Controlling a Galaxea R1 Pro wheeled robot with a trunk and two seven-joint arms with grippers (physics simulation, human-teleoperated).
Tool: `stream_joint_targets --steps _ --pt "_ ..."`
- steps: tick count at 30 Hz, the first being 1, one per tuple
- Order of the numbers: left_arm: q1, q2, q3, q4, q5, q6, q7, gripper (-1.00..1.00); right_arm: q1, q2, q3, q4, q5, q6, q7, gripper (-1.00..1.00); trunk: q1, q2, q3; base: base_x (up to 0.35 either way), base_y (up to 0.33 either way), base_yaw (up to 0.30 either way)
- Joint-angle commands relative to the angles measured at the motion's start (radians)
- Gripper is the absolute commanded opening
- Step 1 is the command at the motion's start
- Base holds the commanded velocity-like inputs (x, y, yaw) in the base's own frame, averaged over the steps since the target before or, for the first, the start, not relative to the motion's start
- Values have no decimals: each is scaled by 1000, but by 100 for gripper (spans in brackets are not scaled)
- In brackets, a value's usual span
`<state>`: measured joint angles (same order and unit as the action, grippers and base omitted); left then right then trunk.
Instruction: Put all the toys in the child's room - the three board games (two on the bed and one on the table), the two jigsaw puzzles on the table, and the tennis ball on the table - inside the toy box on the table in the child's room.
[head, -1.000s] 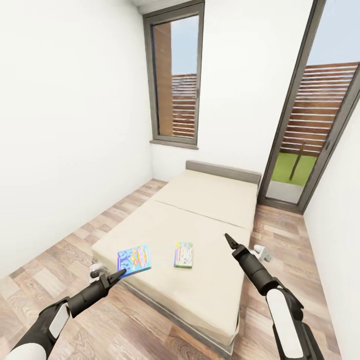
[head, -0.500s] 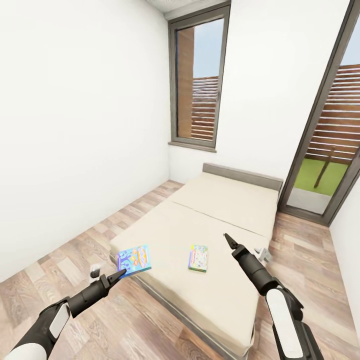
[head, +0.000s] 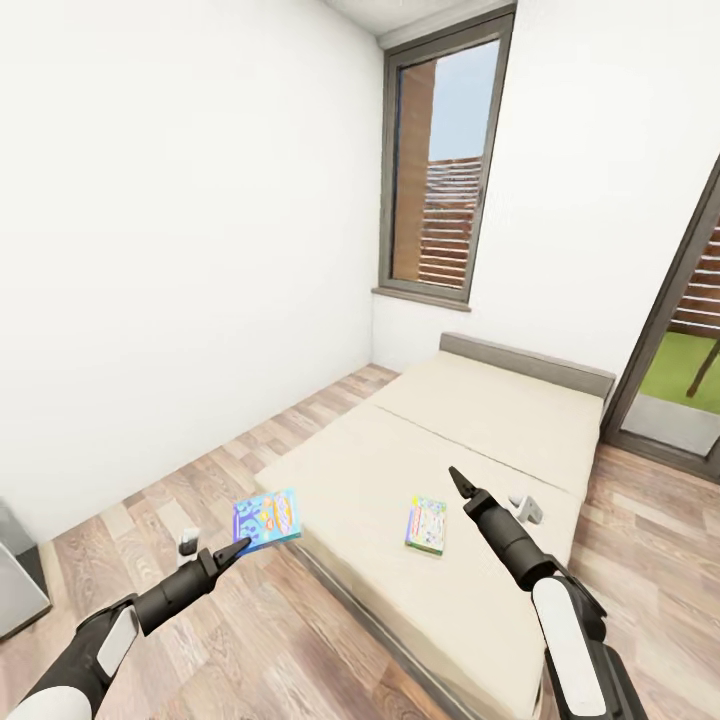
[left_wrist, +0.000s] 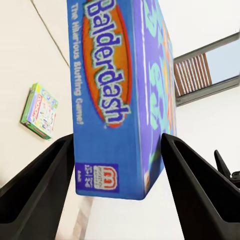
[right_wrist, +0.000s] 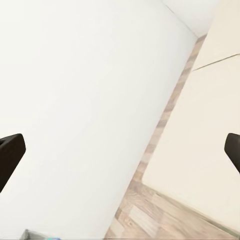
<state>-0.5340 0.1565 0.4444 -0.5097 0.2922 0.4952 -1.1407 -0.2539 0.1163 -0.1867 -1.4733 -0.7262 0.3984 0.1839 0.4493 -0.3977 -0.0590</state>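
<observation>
A blue board game (head: 267, 519) is held between the fingers of the left gripper (head: 240, 546), at about 8 o'clock in the head view, lifted clear of the bed (head: 480, 470) and hanging over the wood floor (head: 250, 640) just beside the mattress corner. In the left wrist view the box (left_wrist: 122, 95) is seen pinched by its thin sides, with blue lettering on an orange oval on a blue cover and a small red logo near the lower edge. It is judged to be light, stiff cardboard with a smooth, possibly slippery finish; a grip across the narrow width, as taken here, is thought sound, though the flat box may swing or slip if tilted sharply.

A second board game (head: 426, 526), pale green with a busy printed cover, lies flat on the mattress at about 5 o'clock, well apart from the first. It would best be taken by one long edge.

The right gripper (head: 456, 481) is empty, hovering above the bed; its fingers (right_wrist: 11, 150) are spread wide in the right wrist view.
</observation>
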Motion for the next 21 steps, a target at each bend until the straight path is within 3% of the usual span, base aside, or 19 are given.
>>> stream_joint_targets --steps 1,21 --pt "-1 0 2 0 4 10 -2 -100 -1 1 -3 -1 -6 8 3 100 1 -2 -1 0 0 244" --pt "-1 0 3 0 4 11 -2 -100 -1 3 -3 -1 14 8 3 100 1 -2 16 0 0 244"
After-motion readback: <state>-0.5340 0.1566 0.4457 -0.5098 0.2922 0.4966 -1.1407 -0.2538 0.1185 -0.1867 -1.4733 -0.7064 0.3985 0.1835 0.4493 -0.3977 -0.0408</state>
